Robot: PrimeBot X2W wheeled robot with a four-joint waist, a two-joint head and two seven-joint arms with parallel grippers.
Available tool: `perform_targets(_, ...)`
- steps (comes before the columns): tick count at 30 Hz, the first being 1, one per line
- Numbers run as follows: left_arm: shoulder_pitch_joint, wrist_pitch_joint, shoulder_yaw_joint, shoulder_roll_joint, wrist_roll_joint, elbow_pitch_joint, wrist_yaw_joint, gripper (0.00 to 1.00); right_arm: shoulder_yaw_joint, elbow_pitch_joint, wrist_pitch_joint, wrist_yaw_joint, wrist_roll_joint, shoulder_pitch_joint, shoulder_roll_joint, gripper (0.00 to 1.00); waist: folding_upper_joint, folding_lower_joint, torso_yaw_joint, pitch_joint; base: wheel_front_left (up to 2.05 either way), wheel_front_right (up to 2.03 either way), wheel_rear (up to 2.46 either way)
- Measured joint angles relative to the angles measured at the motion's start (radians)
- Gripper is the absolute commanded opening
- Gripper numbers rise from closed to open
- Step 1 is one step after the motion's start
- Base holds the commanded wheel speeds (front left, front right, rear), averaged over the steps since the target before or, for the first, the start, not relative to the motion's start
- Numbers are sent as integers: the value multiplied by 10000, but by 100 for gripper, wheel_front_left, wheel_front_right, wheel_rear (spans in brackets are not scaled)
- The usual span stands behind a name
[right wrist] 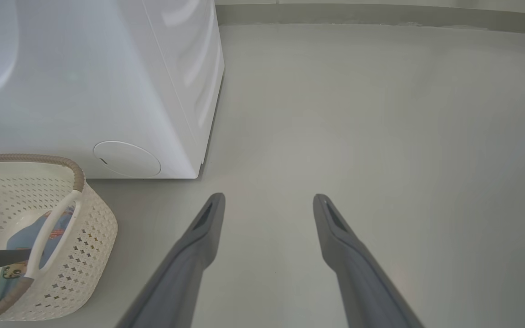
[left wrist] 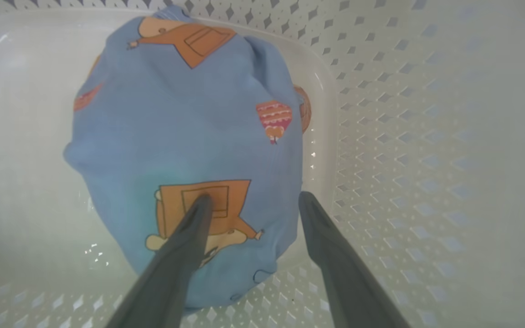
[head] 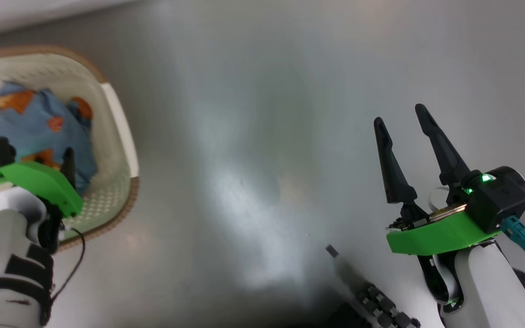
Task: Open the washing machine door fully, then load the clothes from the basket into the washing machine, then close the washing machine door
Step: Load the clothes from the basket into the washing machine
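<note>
The clothes (left wrist: 185,136), a light blue bundle with orange prints, lie inside the cream basket (left wrist: 404,114). My left gripper (left wrist: 253,202) reaches down into the basket, open, one fingertip above the fabric and the other just past its edge. In the head view the basket (head: 119,118) with the clothes (head: 39,127) sits at the left under my left wrist. My right gripper (head: 401,114) hangs open over bare floor at the right, holding nothing. The right wrist view has the washing machine (right wrist: 84,82) standing behind the basket (right wrist: 84,237); the washing machine door is mostly out of view.
A round service flap (right wrist: 127,158) sits low on the machine's white front. Grey floor (right wrist: 381,136) stretches wide to the right of the machine up to a wall base. A dark part of my own base (head: 376,305) shows at the bottom of the head view.
</note>
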Motion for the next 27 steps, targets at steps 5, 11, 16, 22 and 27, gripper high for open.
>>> perform_targets(5, -365, 113, 150, 40, -150, 59, 209, 100, -4, 25, -102, 0, 52, -175, -4, 100, 0, 0, -229, 702, 0, 0, 0)
perform_targets(11, -742, 194, 140, 0, -165, 71, 522, 54, -19, 4, -130, 0, 52, -242, 0, 100, 0, 0, -310, 1270, 0, 0, 0)
perform_targets(16, -791, -17, 98, -8, -165, 105, 648, 0, -21, 4, -130, 0, 50, -405, -2, 100, 0, -1, -241, 1362, 0, 0, 0)
perform_targets(22, -785, -623, 84, -102, -238, 157, 709, 0, -27, 27, -128, 0, 48, -405, -2, 100, 0, -1, -177, 1301, 0, 0, 0)
perform_targets(27, -772, -1227, 136, -115, -420, 165, 581, 0, -77, 36, -127, 0, 15, -407, -2, 100, 0, -1, -108, 1221, 0, 0, 0)
